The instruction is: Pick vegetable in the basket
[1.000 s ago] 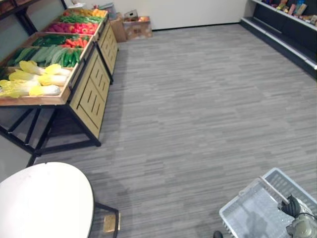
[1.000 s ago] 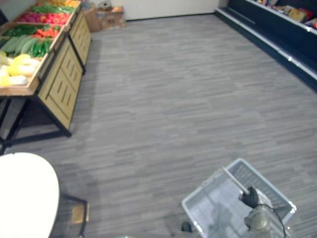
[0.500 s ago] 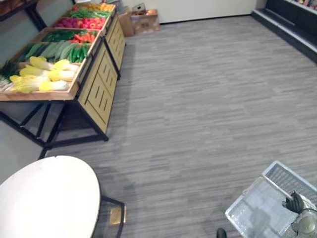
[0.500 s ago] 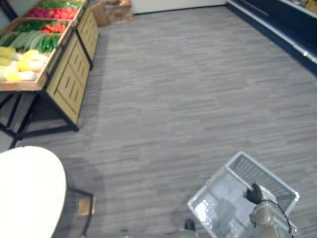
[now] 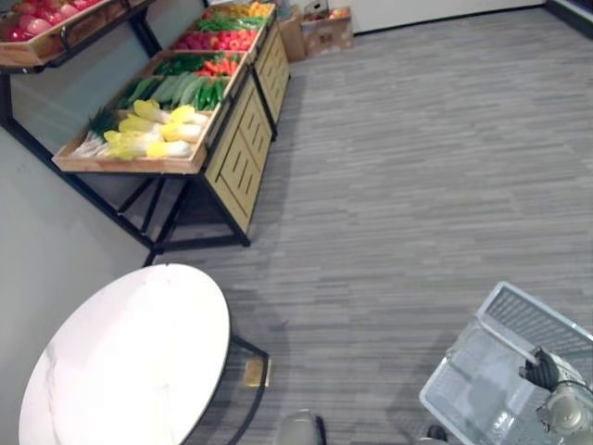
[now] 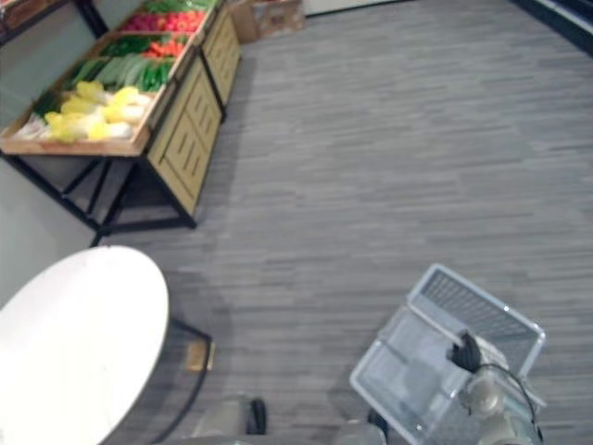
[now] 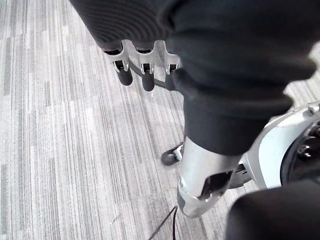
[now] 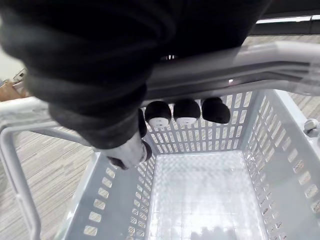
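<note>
Basket [image 6: 477,313], long axis diagonal, handle [image 8: 225,65] in right robot hand [image 6: 465,353]

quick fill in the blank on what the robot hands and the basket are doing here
The right robot hand is curled round the ____ of the basket. Inside, the basket is ____. The left robot hand hangs open above the ____. The white table has a ____ top.
Missing words: handle, empty, floor, round.
</note>
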